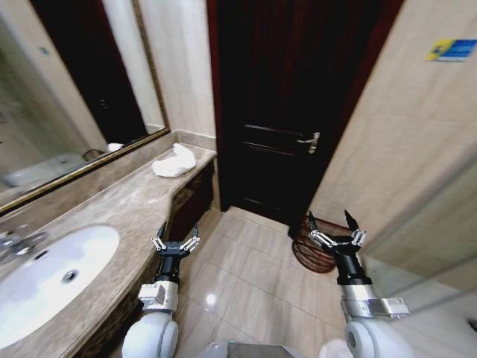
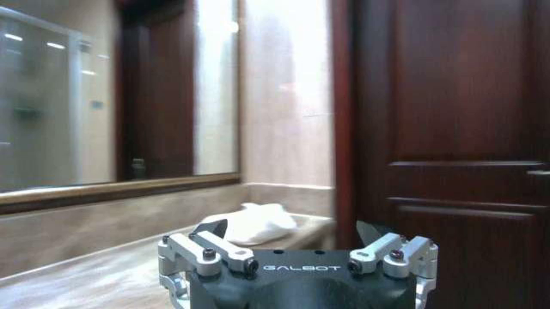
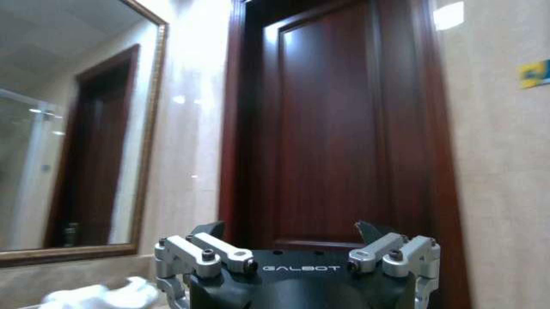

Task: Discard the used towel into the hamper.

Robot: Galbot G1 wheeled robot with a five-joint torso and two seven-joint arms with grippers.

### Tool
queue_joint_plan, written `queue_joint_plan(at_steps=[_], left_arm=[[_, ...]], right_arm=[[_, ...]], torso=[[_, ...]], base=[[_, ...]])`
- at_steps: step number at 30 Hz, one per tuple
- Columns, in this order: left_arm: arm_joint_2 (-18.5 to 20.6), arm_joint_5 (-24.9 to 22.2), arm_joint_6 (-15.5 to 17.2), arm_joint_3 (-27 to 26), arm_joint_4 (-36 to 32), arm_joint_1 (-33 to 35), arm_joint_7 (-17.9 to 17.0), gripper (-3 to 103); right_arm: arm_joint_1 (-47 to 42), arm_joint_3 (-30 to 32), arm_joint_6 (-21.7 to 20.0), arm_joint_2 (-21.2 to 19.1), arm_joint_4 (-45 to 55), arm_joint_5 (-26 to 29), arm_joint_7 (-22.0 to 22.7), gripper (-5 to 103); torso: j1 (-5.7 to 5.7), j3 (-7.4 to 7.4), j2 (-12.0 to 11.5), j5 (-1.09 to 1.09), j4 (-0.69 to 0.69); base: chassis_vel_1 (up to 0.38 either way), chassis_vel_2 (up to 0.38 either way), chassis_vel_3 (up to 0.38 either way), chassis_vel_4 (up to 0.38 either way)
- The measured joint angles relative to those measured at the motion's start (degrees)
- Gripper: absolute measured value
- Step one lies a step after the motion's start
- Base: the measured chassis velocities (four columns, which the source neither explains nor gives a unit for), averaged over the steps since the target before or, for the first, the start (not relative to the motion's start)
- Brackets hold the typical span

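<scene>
Towel (image 1: 174,161): white, crumpled in a loose heap on the far end of the counter (image 1: 112,205), well ahead of the left gripper (image 1: 176,242) and slightly to its left.
Handling: looks soft, light and limp; likely to sag and trail once lifted. A pinch on the raised top fold should gather enough cloth; a grip at a thin edge may slip.
Left gripper: raised beside the counter edge, jaws spread, holding nothing.
Right gripper (image 1: 332,226): raised over the floor, jaws spread, holding nothing.
Hamper (image 1: 311,251): dark openwork basket on the floor, just beyond the right gripper, partly hidden by it, near the door (image 1: 287,97).
Surface: polished marble-look counter, smooth, so the towel may slide if pushed; a sink (image 1: 52,272) lies to the left gripper's left.
Room: narrow bathroom, glossy tiled floor, mirror (image 1: 67,89) above the counter, dark wooden door ahead of both grippers.
</scene>
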Motion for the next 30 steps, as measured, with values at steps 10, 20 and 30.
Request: queue_joint_plan(at_steps=[10,20,30], left_arm=[[0.0,4.44,-1.98,0.4,1.68,-0.27,-5.18,100],[0.0,4.44,-2.33,-0.11,1.66,-0.37,-4.79,96],[0.0,6.63,-4.64,-1.04,2.85,-0.9,-2.28,100]], right_arm=[[-0.51,-0.54,-0.2,0.48,0.64,-1.25,-1.04,100],[-0.95,-1.46,0.21,1.02,0.99,-2.45,-1.66,100],[-0.89,-1.41,0.11,1.12,0.53,-2.99,-1.63,100]], torso=[[0.0,0.0,0.0,0.0,-0.01],[-0.02,-0.01,0.01,0.0,-0.01],[0.03,0.01,-0.01,0.0,-0.02]], base=[[0.067,0.068,0.073,0.066],[-0.036,0.031,0.036,-0.033],[-0.148,0.146,0.155,-0.145]])
